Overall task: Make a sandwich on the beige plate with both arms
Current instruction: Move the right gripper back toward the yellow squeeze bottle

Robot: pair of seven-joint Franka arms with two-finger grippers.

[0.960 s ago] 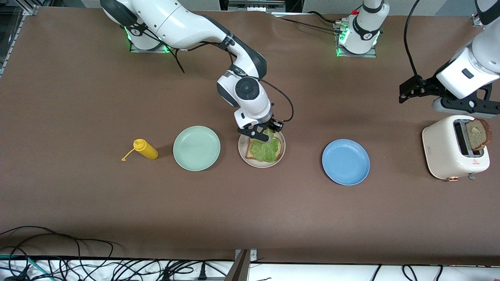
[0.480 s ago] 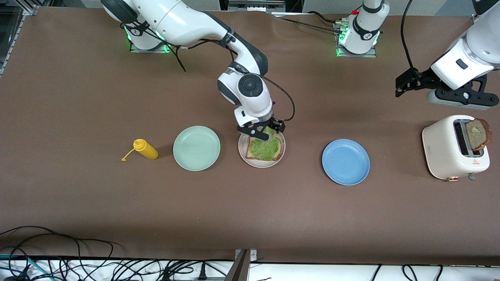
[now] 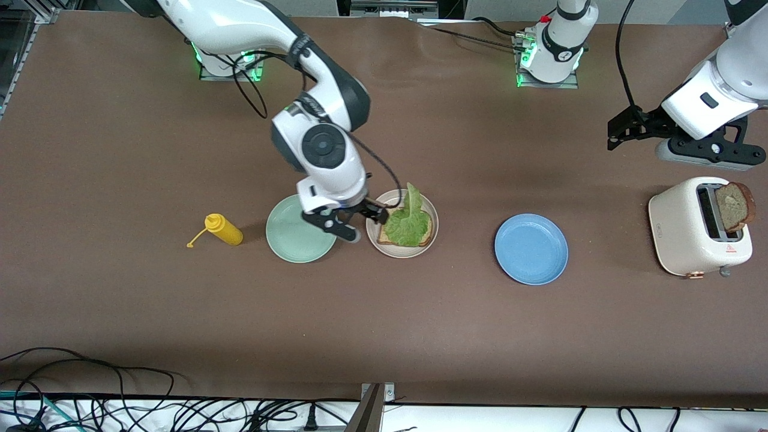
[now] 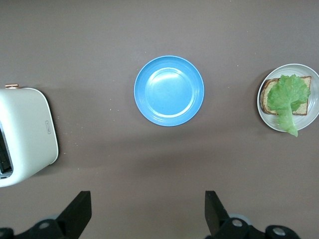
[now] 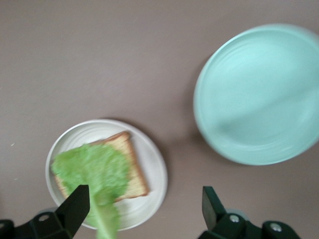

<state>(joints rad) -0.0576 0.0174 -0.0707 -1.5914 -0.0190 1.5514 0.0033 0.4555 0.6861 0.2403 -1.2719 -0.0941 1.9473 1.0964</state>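
- Currently the sandwich (image 3: 407,228) is half built at frame center: one brown slice with a ruffled lettuce leaf (image 3: 410,219) on it, leaf tip overhanging the beige plate (image 3: 431,213) rim.
- Right gripper (image 3: 350,222) hangs over the gap between that plate and the mint plate (image 3: 288,237), fingers spread wide, empty.
- Left gripper (image 3: 633,129) waits at upper right above the glossy white toaster (image 3: 684,231), also wide and empty; second slice (image 3: 733,206) sticks out of a slot.
- Bare brown table (image 3: 180,138) surrounds the blue plate (image 3: 531,248).
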